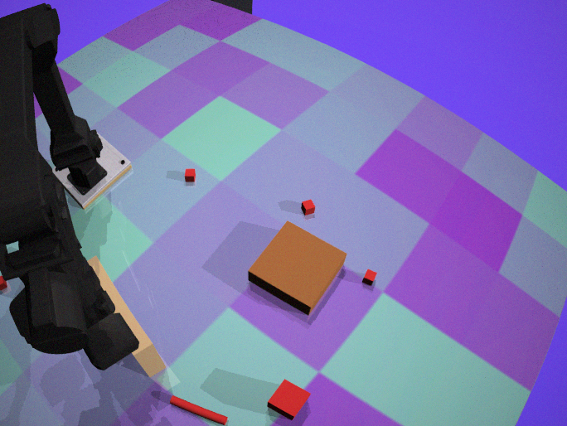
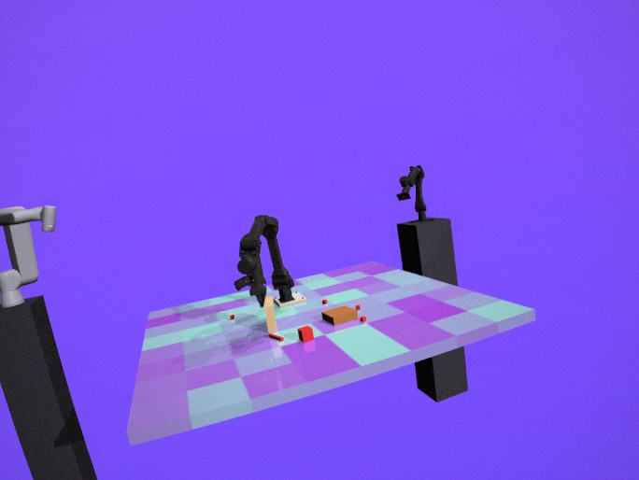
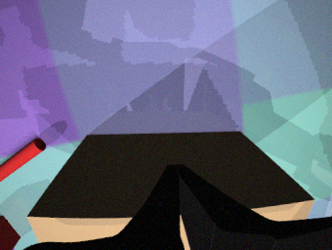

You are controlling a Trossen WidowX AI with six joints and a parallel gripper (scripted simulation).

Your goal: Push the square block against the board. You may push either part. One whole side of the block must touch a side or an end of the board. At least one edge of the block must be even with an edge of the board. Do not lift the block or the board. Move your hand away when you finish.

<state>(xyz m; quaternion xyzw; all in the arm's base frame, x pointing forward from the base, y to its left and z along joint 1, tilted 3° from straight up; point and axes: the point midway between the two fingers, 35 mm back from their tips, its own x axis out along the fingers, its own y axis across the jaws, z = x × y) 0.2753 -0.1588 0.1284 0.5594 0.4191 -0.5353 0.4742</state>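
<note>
My gripper (image 3: 174, 169) is sitting with its fingers pressed together and nothing between them, right over the tan board (image 1: 137, 327). In the wrist view the two dark fingers are meeting in a point above the board's shaded upright side face (image 3: 130, 167), with its pale tan edge showing on either side of them. In the top view my wrist is covering part of the board, leaving a strip along most of its length showing past the gripper body (image 1: 107, 341). Whether the fingertips are touching the board I cannot tell.

A thin red rod (image 1: 198, 409) is lying just beyond the board's near end, and a red cube (image 1: 288, 398) is resting a little farther along the checkered table (image 1: 412, 366). The orange square block (image 1: 297, 265) is lying flat well apart from the board, toward the middle of the table. Small red cubes are ringing it: one (image 1: 307, 206) behind it, one (image 1: 369, 276) just beside its right corner, another (image 1: 189, 175) farther back near my base plate (image 1: 109, 160).
</note>
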